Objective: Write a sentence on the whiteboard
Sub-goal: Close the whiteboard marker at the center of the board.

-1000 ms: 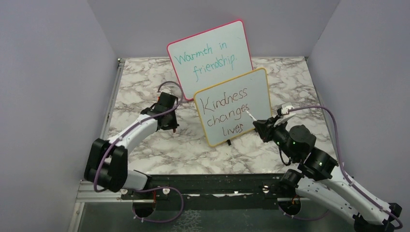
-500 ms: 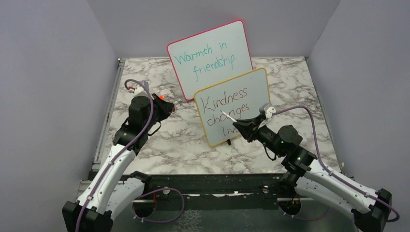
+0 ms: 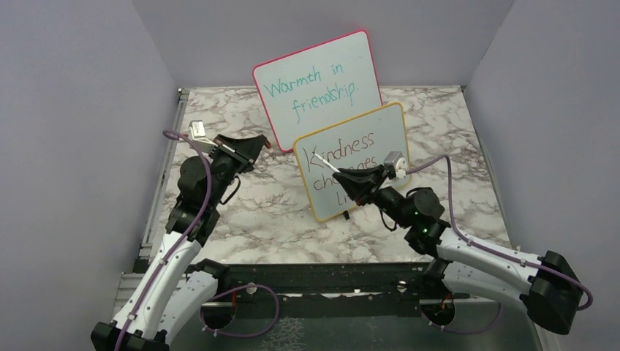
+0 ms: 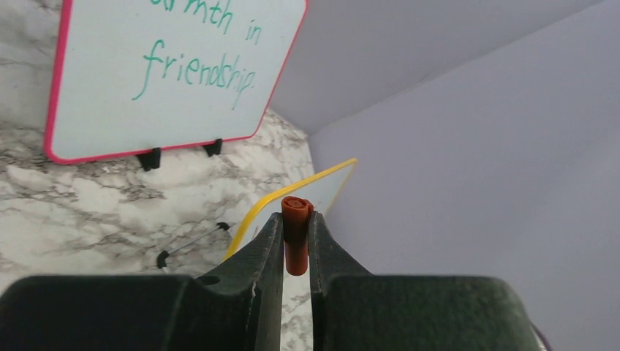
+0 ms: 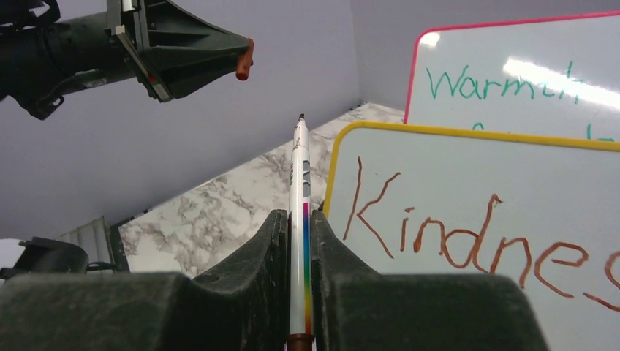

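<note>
The yellow-framed whiteboard (image 3: pixel 391 139) stands mid-table with the reddish-brown sentence (image 3: pixel 343 150) "Kindness changes lives"; my right gripper hides part of the lower lines. In the right wrist view the whiteboard (image 5: pixel 468 168) shows "Kindnes" (image 5: pixel 468 238). My right gripper (image 3: pixel 351 178) (image 5: pixel 296 216) is shut on a white rainbow-striped marker (image 5: pixel 298 175) (image 3: pixel 329 164), its uncapped tip pointing left past the board's left edge. My left gripper (image 3: pixel 252 146) (image 4: pixel 296 219) is shut on an orange-brown marker cap (image 4: pixel 297 241) and is raised left of the board. It also shows in the right wrist view (image 5: pixel 245 58).
A pink-red-framed board (image 3: pixel 318 84) (image 4: pixel 168 73) with teal "Warmth in friendship." stands behind the yellow one. Both rest on the marble table (image 3: pixel 241 212). Grey walls enclose the left, back and right.
My left arm has risen and turned its gripper with the cap toward the boards. My right gripper has moved left across the whiteboard with the marker, now covering more of the lower lines.
</note>
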`<act>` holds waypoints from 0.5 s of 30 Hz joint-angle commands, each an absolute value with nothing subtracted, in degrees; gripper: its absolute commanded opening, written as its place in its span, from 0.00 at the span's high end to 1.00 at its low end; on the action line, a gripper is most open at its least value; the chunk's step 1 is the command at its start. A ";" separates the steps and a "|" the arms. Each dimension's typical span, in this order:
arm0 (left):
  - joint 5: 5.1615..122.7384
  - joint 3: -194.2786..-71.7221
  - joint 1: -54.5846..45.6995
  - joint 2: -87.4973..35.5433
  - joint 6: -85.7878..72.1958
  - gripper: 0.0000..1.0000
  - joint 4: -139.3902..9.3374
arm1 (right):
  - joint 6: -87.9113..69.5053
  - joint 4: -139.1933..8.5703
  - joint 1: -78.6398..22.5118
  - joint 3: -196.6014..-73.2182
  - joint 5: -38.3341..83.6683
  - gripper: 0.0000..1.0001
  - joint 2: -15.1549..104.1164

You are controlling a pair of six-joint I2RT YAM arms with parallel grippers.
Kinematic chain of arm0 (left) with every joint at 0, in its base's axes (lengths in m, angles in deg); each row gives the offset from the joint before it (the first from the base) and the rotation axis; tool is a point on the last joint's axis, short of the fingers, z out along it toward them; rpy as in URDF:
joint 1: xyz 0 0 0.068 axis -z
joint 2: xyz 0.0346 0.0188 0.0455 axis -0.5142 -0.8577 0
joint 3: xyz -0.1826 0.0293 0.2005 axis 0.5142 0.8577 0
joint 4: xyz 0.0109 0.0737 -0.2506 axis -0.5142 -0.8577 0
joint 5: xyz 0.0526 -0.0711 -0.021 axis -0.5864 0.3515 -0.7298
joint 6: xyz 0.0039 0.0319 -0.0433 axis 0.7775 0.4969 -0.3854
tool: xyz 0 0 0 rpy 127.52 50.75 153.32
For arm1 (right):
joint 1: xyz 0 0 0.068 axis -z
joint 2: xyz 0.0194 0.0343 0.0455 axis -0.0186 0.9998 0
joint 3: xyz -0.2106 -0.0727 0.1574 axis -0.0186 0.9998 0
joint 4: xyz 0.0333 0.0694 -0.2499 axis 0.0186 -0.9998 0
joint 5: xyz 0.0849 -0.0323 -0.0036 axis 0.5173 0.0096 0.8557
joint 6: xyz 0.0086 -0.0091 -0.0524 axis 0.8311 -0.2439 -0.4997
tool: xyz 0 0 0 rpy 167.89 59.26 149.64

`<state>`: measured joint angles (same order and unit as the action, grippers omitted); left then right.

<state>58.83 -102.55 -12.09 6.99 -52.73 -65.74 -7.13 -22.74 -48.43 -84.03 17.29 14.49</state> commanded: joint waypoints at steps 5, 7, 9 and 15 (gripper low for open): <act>60.92 -96.77 -12.16 8.04 -64.36 1.00 -50.86 | -10.79 -0.68 -54.50 -85.55 11.42 0.99 25.44; 61.66 -96.76 -12.05 7.48 -64.80 1.00 -50.11 | -13.38 0.13 -56.47 -87.11 8.79 0.99 27.83; 62.70 -97.08 -11.68 6.81 -64.74 1.00 -49.63 | -14.10 0.41 -57.08 -88.47 7.91 0.99 29.66; 63.52 -96.56 -10.92 6.69 -65.98 1.00 -48.62 | -14.97 0.68 -57.88 -91.63 7.22 0.99 34.04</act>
<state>61.27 -96.67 -11.46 6.40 -63.66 -52.58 -12.82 -3.48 -57.28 -88.62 9.86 32.24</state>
